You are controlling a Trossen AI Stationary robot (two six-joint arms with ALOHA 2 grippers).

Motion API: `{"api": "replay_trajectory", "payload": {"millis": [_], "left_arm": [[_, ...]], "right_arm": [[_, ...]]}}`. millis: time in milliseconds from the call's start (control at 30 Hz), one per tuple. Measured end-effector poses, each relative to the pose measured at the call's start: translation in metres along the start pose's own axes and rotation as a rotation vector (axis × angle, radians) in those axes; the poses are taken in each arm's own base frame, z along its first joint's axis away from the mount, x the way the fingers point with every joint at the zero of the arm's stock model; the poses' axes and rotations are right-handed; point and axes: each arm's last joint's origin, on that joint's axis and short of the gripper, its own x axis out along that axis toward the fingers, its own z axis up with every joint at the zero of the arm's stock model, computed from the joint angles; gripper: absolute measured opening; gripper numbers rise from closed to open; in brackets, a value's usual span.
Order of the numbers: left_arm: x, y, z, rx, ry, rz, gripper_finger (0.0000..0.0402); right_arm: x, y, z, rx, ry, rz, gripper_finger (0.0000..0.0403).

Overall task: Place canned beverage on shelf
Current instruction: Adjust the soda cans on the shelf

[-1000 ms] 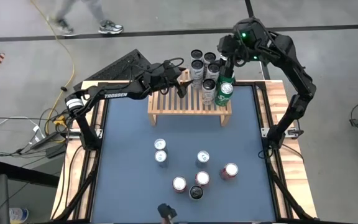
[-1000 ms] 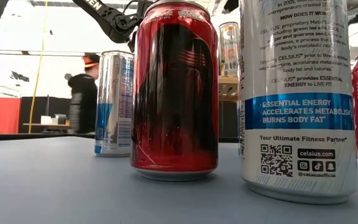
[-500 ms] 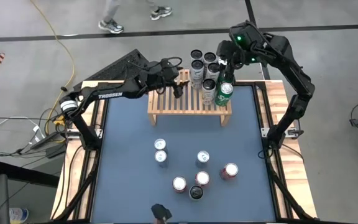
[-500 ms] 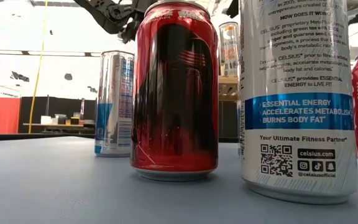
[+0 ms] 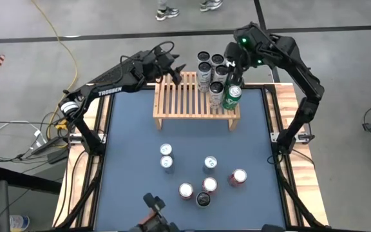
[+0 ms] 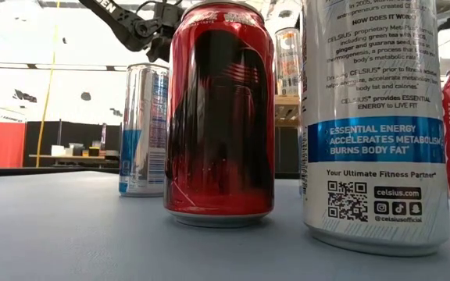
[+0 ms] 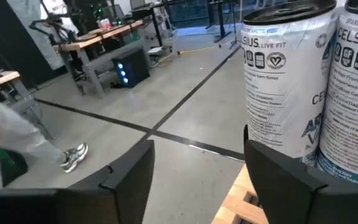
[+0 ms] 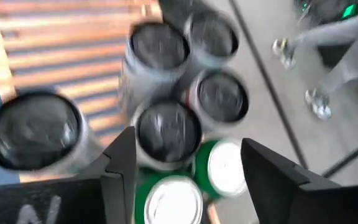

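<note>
Grippers differ from a second ago: the left gripper (image 5: 172, 69) has pulled back off the shelf (image 5: 195, 103) to its far left corner, fingers (image 7: 124, 182) apart and empty, while the right gripper (image 5: 232, 69) has edged over the can cluster (image 5: 214, 74), jaws spread with nothing between them. Cans stand bunched on the shelf's far right end, just below the right gripper and well right of the left; seven more cans (image 5: 201, 179) stand on the mat (image 5: 134, 161) nearer the camera.

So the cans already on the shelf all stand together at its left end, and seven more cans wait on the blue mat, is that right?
Not quite. In the high view the cans on the shelf stand together at its right end, not its left. The seven more cans on the blue mat are as you say.
</note>
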Motion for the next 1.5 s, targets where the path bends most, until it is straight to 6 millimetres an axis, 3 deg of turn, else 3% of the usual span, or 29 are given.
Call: {"api": "replay_trajectory", "payload": {"millis": [333,533,767,1500], "left_arm": [[0.0,0.001,0.003,0.008,-0.029,0.005,0.0199],[0.0,0.001,0.002,0.0,-0.022,0.004,0.0194],[0.0,0.001,0.002,-0.001,-0.02,0.003,0.0193],[0.0,0.001,0.002,-0.026,-0.02,0.001,0.0193]], "right_arm": [[0.001,-0.006,-0.013,0.08,0.1,0.009,0.0169],[0.021,-0.007,-0.013,0.069,0.184,0.032,0.0147],[0.024,-0.012,-0.014,0.057,0.194,0.028,0.0126],[0.044,-0.015,-0.018,0.018,0.215,0.056,0.012]]}}
